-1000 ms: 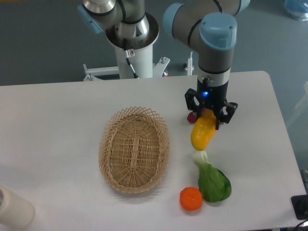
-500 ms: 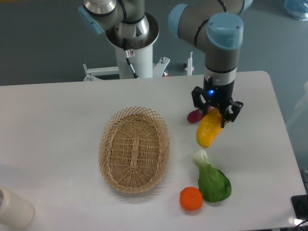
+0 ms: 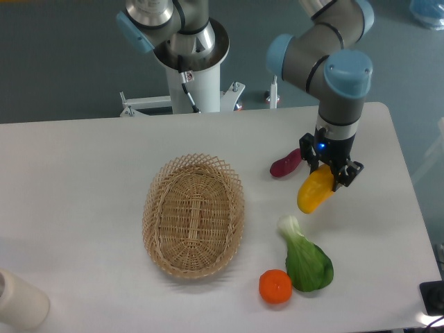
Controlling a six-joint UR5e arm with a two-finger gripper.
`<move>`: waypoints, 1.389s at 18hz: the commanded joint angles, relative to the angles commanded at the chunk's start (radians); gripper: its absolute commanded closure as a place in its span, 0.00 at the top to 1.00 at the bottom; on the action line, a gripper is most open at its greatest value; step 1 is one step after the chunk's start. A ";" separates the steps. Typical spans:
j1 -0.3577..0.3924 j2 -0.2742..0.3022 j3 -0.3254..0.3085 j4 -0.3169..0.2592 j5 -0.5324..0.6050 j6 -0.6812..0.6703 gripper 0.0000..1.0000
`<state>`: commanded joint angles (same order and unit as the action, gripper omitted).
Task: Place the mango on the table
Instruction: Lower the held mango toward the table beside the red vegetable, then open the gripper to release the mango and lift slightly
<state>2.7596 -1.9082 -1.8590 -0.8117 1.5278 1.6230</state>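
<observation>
White table (image 3: 83, 166) w/ basket (image 3: 193, 216), orange (image 3: 275, 286), bok choy (image 3: 305, 260), red-purple piece (image 3: 285, 165).

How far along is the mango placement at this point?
Done: the mango is out of the basket, which looks empty. In hand: the gripper is shut on the mango's upper end, holding it over bare table right of the dark red piece and above the leafy green. Whether its lower tip touches the surface is unclear. Left: set it down and release.

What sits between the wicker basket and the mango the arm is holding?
Only bare white table in the fixed camera view between basket and mango; the purple piece lies above that line.
</observation>
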 joint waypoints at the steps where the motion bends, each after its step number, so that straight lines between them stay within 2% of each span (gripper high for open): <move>1: 0.000 -0.002 -0.015 0.020 0.000 0.002 0.40; 9: -0.005 -0.035 -0.026 0.051 0.002 0.009 0.41; 19: -0.018 -0.052 -0.045 0.052 0.009 0.000 0.45; 23: -0.017 -0.051 -0.037 0.052 0.009 0.008 0.88; 24: -0.017 -0.051 -0.039 0.052 0.009 0.008 0.97; 25: -0.017 -0.048 -0.037 0.052 0.009 0.003 1.00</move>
<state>2.7428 -1.9559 -1.8960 -0.7593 1.5370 1.6261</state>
